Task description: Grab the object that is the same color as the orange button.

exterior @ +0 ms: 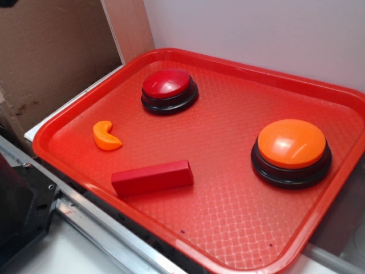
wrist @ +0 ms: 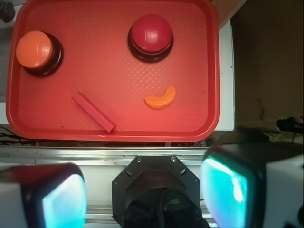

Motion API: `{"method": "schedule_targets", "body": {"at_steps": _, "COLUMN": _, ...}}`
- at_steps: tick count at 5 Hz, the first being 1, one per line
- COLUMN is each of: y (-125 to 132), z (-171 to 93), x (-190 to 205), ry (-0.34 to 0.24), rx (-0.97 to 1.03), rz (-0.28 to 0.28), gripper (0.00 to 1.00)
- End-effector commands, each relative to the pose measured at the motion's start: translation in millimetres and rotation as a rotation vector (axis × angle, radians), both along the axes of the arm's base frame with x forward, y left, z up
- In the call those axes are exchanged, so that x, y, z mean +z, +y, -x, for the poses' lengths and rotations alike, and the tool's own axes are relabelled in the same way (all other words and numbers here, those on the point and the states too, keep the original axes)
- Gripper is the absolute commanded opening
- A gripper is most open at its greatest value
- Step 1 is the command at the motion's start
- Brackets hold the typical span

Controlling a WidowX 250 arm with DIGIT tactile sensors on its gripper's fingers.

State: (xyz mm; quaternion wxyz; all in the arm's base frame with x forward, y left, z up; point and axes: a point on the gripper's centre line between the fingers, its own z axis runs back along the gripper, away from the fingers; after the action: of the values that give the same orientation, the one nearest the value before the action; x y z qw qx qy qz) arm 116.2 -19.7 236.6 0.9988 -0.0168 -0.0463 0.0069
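Orange crescent (exterior: pixel 106 136) lies on tray (exterior: pixel 239 228)

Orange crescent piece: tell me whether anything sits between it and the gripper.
Nothing visible does. The orange crescent piece lies alone on the tray, clear of the red block and red button. The open gripper is off the tray's near edge.

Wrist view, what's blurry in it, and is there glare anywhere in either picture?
Wrist view: the tool's fingers loom large and out of focus at the bottom, pads glowing teal, while the tray stays fairly sharp; a soft highlight sits on the red button. Exterior view: glossy highlights on the orange button, red button and crescent; the picture is slightly soft overall.
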Motion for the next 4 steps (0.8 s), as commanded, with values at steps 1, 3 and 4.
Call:
{"method": "schedule_targets", "body": {"at_steps": 1, "y": 0.0, "z": 0.0, "x": 0.0, "ry": 0.000, "rx": 0.000, "rz": 0.000, "gripper": 1.00}}
{"method": "schedule_targets", "body": {"at_steps": 3, "y": 6.0, "z": -24.5, "x": -32.5, "ry": -0.015, "rx": 0.145, "rz": -0.005, "gripper": 1.00}}
{"method": "schedule_targets", "body": {"at_steps": 4, "y": 15.4, "z": -30.7, "x": -57.7, "ry": -0.019, "rx": 0.310, "rz": -0.006, "gripper": 1.00}}
